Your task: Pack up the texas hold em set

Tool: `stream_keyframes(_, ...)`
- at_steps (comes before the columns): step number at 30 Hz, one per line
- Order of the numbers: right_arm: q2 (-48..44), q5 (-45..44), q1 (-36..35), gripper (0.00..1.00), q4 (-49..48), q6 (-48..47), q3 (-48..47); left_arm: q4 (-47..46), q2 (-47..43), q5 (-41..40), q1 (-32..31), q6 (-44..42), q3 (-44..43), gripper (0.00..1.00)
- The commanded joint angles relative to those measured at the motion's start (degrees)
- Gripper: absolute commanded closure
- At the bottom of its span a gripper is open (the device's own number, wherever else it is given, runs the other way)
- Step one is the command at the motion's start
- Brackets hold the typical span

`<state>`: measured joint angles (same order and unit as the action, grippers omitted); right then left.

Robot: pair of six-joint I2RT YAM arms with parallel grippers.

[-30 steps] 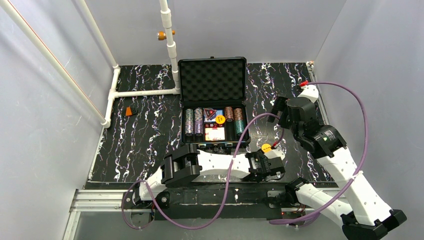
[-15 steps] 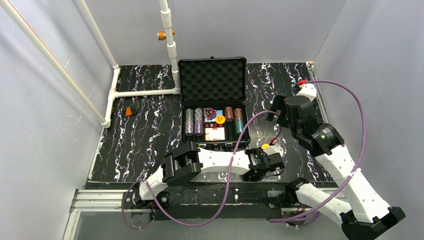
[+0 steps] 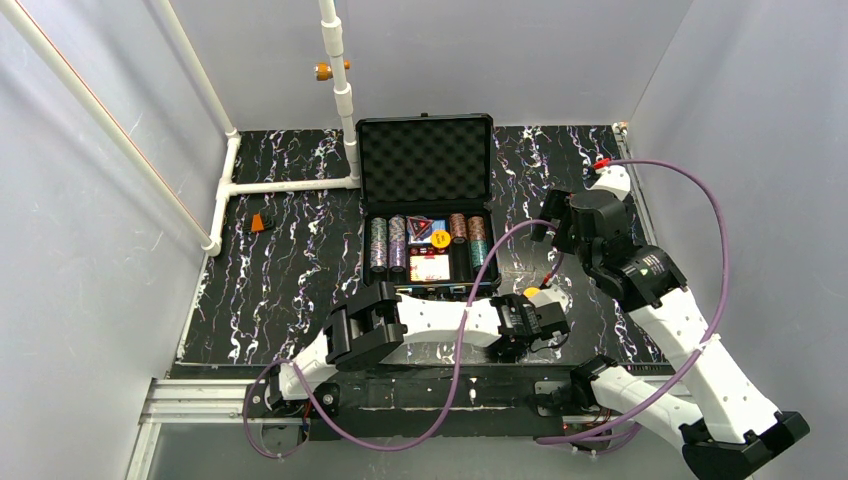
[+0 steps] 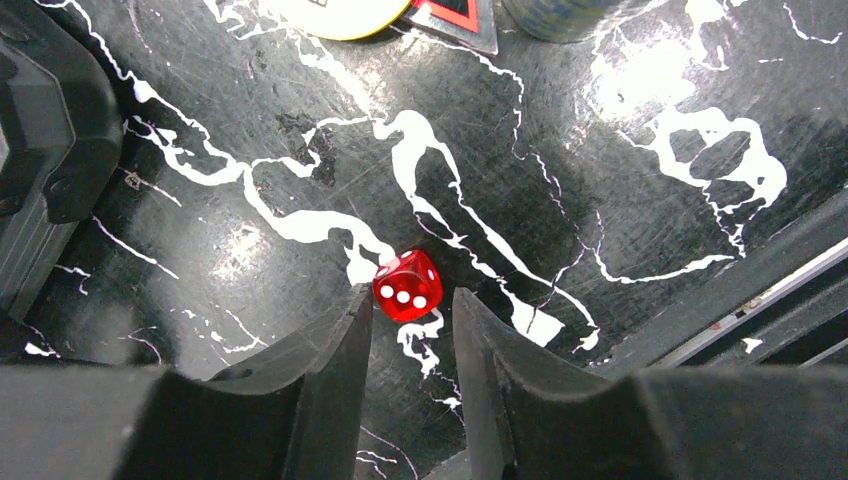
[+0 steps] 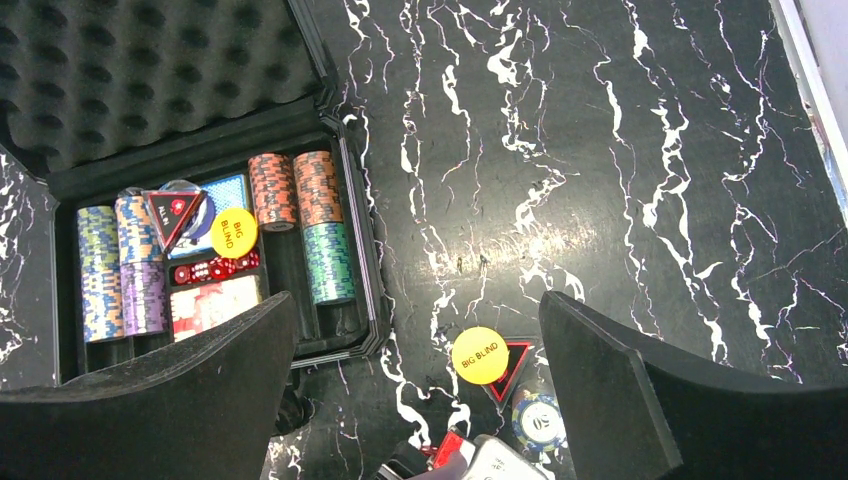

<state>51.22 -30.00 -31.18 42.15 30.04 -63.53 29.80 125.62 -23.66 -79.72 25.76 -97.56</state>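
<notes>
Open black poker case sits mid-surface, foam lid raised, chip rows inside. Near its front right corner, the left gripper is low and slightly open, a red die lying unclamped at its fingertips. The right gripper hovers wide open above a yellow BIG BLIND disc

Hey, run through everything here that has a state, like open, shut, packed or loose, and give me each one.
case: open, lid back, chip rows packed inside.
red die: loose on the table.
left tool: open, die at its fingertips, not gripped.
right tool: open wide, empty.
Big Blind disc: loose on the table, overlapping a red triangle.
chip stack: loose on the table.
</notes>
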Motion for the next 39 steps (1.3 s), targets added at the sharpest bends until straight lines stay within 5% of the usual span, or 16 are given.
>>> stream_keyframes(1,0.1,0.0,0.1,0.02,-2.2,-0.4,-0.6,0.3,1.1,-0.1,0.7,0.7,-1.7,0.67)
stream_keyframes(9,0.3,0.3,0.1,0.02,-2.5,-0.5,-0.4,0.3,1.5,-0.3,1.0,0.4,-1.9,0.72)
stream_keyframes(15,0.5,0.3,0.1,0.02,-2.6,-0.5,-0.5,0.2,1.4,-0.8,1.0,0.2,-1.7,1.0)
stream_keyframes(39,5.3,0.0,0.1,0.02,-5.5,-0.6,-7.2,1.7,-14.3,-5.8,1.1,-1.0,5.1,1.0)
